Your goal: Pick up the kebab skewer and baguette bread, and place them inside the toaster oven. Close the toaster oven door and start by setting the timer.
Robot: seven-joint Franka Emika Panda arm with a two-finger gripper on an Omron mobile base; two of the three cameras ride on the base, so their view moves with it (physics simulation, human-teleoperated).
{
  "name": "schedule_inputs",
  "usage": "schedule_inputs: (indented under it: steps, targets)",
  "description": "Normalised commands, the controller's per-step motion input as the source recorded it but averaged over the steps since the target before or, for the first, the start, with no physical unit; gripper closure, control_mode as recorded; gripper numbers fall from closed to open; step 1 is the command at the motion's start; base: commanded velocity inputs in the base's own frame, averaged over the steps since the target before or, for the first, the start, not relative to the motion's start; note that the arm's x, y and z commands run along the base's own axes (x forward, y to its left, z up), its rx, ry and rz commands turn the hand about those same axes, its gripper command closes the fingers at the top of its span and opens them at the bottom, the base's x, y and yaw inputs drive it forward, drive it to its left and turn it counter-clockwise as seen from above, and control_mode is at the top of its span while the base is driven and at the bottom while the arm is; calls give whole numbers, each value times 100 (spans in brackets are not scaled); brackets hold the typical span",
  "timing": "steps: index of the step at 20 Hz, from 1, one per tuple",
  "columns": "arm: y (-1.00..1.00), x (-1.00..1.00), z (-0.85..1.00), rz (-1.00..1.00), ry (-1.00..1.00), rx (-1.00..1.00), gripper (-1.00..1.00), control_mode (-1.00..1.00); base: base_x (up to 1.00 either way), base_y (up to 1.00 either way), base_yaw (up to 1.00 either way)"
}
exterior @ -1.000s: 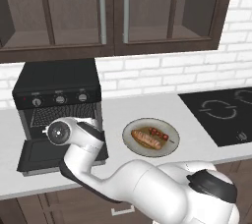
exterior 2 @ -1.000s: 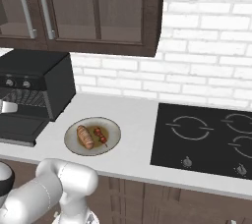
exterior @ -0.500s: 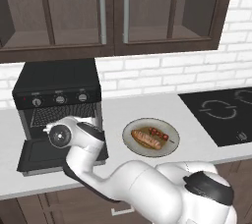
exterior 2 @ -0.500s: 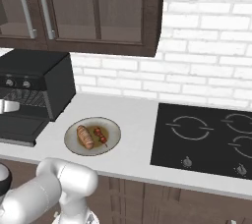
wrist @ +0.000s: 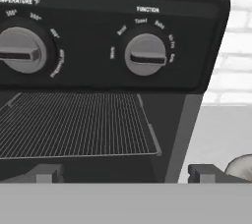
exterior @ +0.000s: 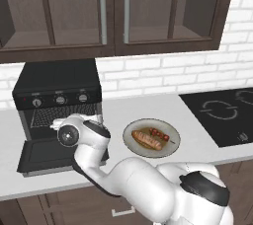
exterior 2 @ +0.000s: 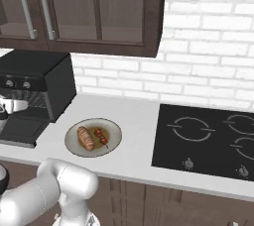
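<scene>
Gripper [wrist: 125,173] jaws apart, empty, facing oven [wrist: 98,61]. Hand view alone shows rack [wrist: 74,125], bare. Door [exterior: 54,155] down. Skewer [exterior: 162,135], baguette [exterior: 146,139] on plate [exterior: 129,139], to right.

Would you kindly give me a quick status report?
Pincer open, empty, facing toaster oven. Door down. Skewer and baguette on plate.

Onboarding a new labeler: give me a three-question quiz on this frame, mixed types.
1. True or false: the toaster oven door is closed.
2. Where are the kebab skewer and the baguette bread? A) on the wire rack B) on the plate C) on the cooktop
3. Fill in: the hand, in front of the toaster oven, is ____.

Key: 1 false, it hangs open. 2 B. 3 open, holding nothing.
</scene>
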Motion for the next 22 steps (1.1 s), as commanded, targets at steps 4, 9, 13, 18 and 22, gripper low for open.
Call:
schedule_inputs:
  steps: [4,9,13,18,22]
  targets:
    - [0,20,0,0,0,0,-100,-100,0,0,0]
    - [3,18,-5,0,0,0,-100,-100,0,0,0]
    - [23,5,-1,0,0,0,-100,-100,0,0,0]
    - [48,-4,-1,7,0,0,-100,-100,0,0,0]
    - [24,6,0,10,0,0,-100,-100,0,0,0]
